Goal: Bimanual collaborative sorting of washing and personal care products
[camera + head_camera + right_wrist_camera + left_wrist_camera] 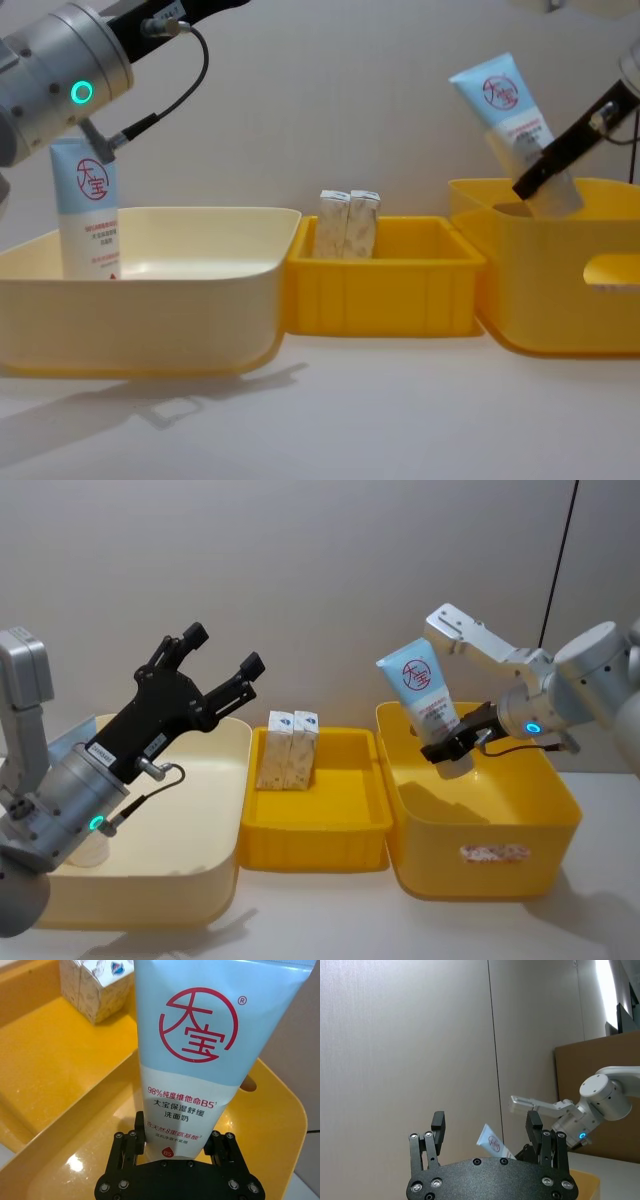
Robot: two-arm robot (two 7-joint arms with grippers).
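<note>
The right end effector [455,742] is clamped on the lower, cap end of a tube [424,692] and holds it tilted, crimped end up, above the right yellow bin [545,852]; the right wrist view shows both fingers pressed against the tube's sides near the cap. The left end effector [222,665] is raised over the cream bin [190,880] with its fingers spread wide and nothing between them. A second tube [86,205] stands upright inside the cream bin, near its left wall. Two cartons [288,748] stand touching side by side at the back of the middle bin [330,840]. Risks, as judged: the grip sits low on a soft, tapering body (most of the tube's length overhangs the fingers), so it may pivot or slide out during transfer and land in the wrong bin or on the bench. If a handover is intended, the open left fingers could knock the tube before closing, or the two arms could clash above the middle bin and topple the cartons.
</note>
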